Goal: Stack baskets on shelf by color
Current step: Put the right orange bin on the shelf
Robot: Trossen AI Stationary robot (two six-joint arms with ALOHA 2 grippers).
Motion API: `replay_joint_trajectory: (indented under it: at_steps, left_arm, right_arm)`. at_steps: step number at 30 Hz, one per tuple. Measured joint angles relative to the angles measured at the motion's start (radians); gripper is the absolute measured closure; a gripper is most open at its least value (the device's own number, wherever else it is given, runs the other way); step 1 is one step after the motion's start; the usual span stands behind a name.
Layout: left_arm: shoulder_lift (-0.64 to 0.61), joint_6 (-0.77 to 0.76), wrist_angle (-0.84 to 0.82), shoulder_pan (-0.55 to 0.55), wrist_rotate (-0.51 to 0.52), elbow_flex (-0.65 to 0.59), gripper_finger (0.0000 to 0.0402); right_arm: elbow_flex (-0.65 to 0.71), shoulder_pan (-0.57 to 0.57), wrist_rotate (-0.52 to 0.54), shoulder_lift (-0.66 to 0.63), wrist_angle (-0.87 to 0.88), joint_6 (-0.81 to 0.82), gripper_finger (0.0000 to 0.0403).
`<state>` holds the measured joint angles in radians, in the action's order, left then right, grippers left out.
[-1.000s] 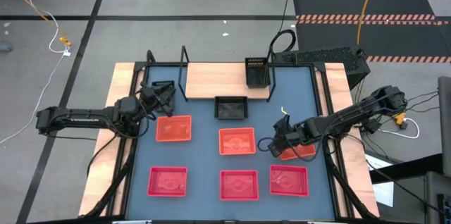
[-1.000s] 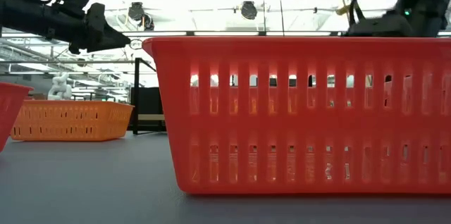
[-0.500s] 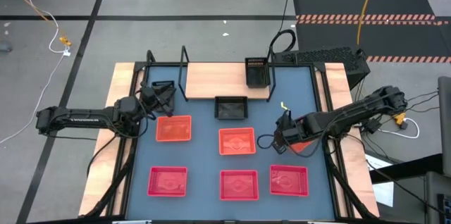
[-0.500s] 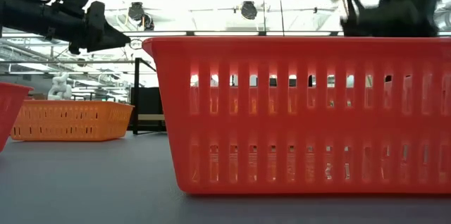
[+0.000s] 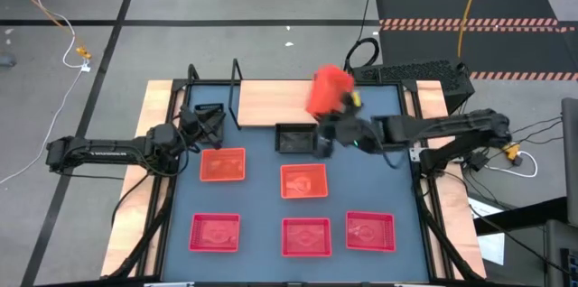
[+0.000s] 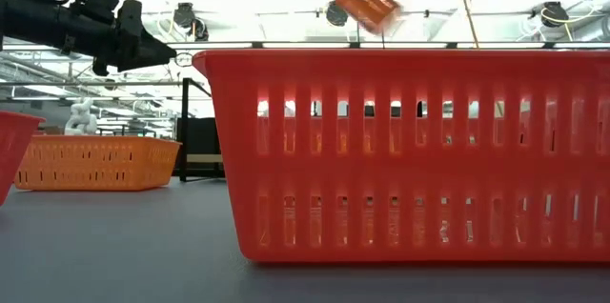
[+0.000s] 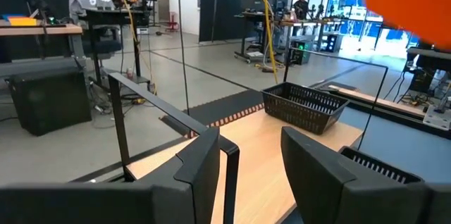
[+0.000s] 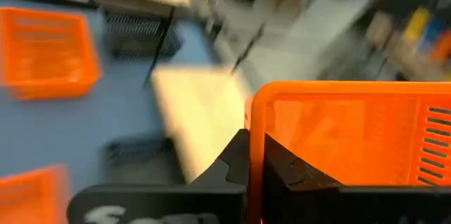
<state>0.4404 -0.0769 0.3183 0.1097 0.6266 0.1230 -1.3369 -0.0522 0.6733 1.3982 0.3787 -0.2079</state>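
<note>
My right gripper point(image 5: 327, 126) is shut on an orange basket point(image 5: 330, 88) and holds it high over the right part of the shelf point(image 5: 271, 102). The low view shows that basket point(image 6: 368, 4) aloft and tilted. In the left wrist view a black basket point(image 7: 303, 108) rests on the shelf board point(image 7: 282, 153). A second black basket point(image 5: 296, 138) sits on the table in front of the shelf. My left gripper point(image 5: 203, 124) waits open and level by the shelf's left end. My right gripper holds the orange basket by one wall at its rim point(image 8: 256, 122). The wall runs between the two fingers point(image 8: 236, 160), one finger inside the basket and one outside. The basket is lifted clear of the table and shelf, tilted, and stands out beyond the fingers.
Two orange baskets point(image 5: 221, 165) point(image 5: 302, 181) lie mid-table, and three red ones point(image 5: 215, 233) point(image 5: 307, 237) point(image 5: 370, 230) line the near edge. The middle red one point(image 6: 410, 151) fills the low view. Black wire posts point(image 5: 237, 70) rise at the shelf's left end.
My right gripper has picked the orange basket up off the table's right side. It swung up and toward the far edge and the shelf, rolling its wrist. The basket, flat on the table before, now hangs tilted high above the shelf's right part.
</note>
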Motion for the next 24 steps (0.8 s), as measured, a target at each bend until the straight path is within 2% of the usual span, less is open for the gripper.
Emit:
replay_joint_trajectory:
  at_steps: [2,4,9,12,16,19,24]
  left_arm:
    - [0.0,-0.001,-0.001,0.0,0.0,0.0,0.025]
    - [0.0,0.0,-0.001,0.0,0.0,0.0,0.025]
    - [0.0,0.012,-0.002,0.0,0.0,0.0,0.025]
    - [0.0,0.019,-0.006,0.0,0.0,0.0,0.025]
    - [0.006,0.019,-0.014,0.0,0.0,0.0,0.025]
    - [0.011,0.02,-0.01,0.002,0.0,-0.001,0.025]
    - [0.011,0.021,0.01,0.015,0.003,-0.001,0.025]
  right_arm:
    - [0.0,0.075,-0.072,0.05,-0.163,-0.188,0.0402]
    - [0.0,0.156,-0.176,0.1,-0.255,-0.274,0.0402]
    - [0.001,0.343,-0.47,0.24,-0.246,-0.291,0.0402]
    - [0.003,0.394,-0.536,0.3,-0.218,-0.293,0.0403]
    - [0.001,0.398,-0.589,0.348,-0.237,-0.305,0.0403]
    - [0.001,0.407,-0.644,0.383,-0.266,-0.256,0.0403]
    - [0.001,0.41,-0.648,0.418,-0.221,-0.187,0.0403]
